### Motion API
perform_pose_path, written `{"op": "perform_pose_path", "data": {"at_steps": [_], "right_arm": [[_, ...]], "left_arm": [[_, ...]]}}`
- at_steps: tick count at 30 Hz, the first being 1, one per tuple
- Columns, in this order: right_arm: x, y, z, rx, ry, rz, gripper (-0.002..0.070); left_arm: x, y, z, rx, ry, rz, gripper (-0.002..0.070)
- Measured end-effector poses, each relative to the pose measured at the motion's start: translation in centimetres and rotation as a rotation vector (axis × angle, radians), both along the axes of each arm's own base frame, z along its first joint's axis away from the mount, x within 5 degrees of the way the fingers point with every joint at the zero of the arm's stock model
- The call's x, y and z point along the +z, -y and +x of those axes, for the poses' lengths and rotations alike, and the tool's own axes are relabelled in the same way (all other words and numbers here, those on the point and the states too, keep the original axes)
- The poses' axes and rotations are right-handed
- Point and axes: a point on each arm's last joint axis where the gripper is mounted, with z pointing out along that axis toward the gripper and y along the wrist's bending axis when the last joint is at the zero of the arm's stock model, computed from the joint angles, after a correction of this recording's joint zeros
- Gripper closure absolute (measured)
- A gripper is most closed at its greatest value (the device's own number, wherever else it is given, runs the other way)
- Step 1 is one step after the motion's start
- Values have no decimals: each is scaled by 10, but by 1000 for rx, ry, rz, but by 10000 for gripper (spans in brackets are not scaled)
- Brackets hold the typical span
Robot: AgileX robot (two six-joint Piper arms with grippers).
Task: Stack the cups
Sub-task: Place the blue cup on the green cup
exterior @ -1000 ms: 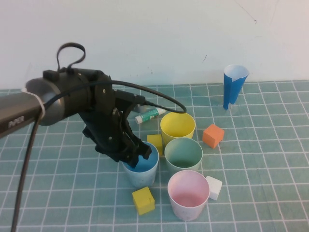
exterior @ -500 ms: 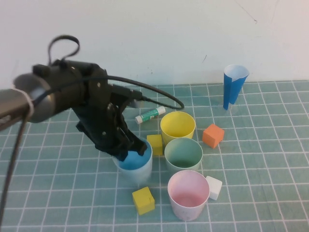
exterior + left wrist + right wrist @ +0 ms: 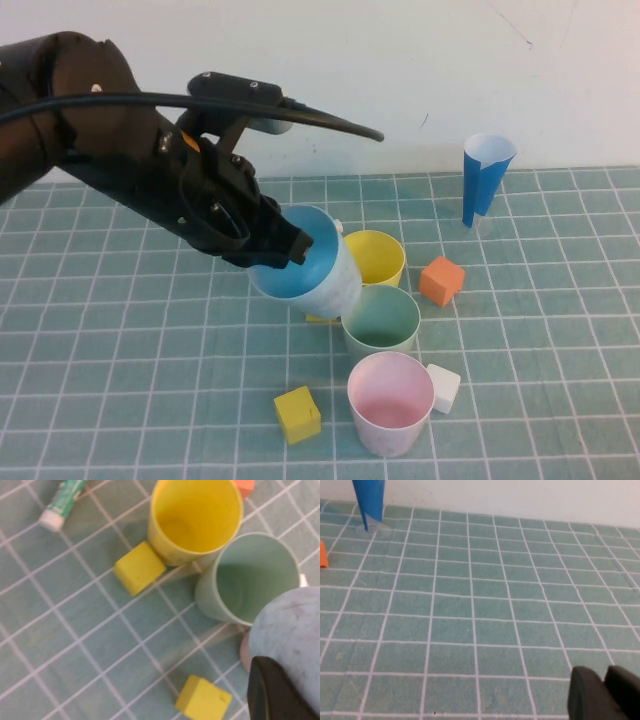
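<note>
The bench (image 3: 560, 400), a green gridded mat, carries everything. The left arm reaches in over it, and the left gripper (image 3: 283, 246) has its fingers closed on the rim of the blue cup (image 3: 310, 268), which hangs tilted in the air beside the yellow cup (image 3: 378, 255) and above the green cup (image 3: 381, 318), its mouth turned toward the camera; this looks like a carry toward another cup to nest it, though which cup is meant cannot be told. The yellow, green and pink cup (image 3: 390, 398) stand upright in a close line on the bench, mouths open to receive. The blue cone (image 3: 485, 175) stands well apart near the wall. Smaller pieces lie around the cups: an orange cube (image 3: 441, 279), a yellow cube (image 3: 297, 414) and a white cube (image 3: 443, 387) touching the pink cup. A second yellow cube (image 3: 139, 567) and a glue stick (image 3: 64, 502) show in the left wrist view but are mostly hidden behind the lifted cup from above. The right gripper (image 3: 605, 690) sits well up over bare mat, apparently closed and empty, only its fingertips in view.
</note>
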Motion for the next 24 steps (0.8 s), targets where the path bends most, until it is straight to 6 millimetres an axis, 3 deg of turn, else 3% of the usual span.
{"op": "perform_pose_path", "data": {"at_steps": [6, 13, 24], "right_arm": [[0, 0, 0, 0, 0, 0, 605], [0, 0, 0, 0, 0, 0, 605], [0, 0, 0, 0, 0, 0, 605]], "left_arm": [[-7, 14, 3, -47, 1, -39, 669], [-20, 48, 1, -122, 81, 2, 669], [-34, 59, 23, -79, 79, 52, 669]]}}
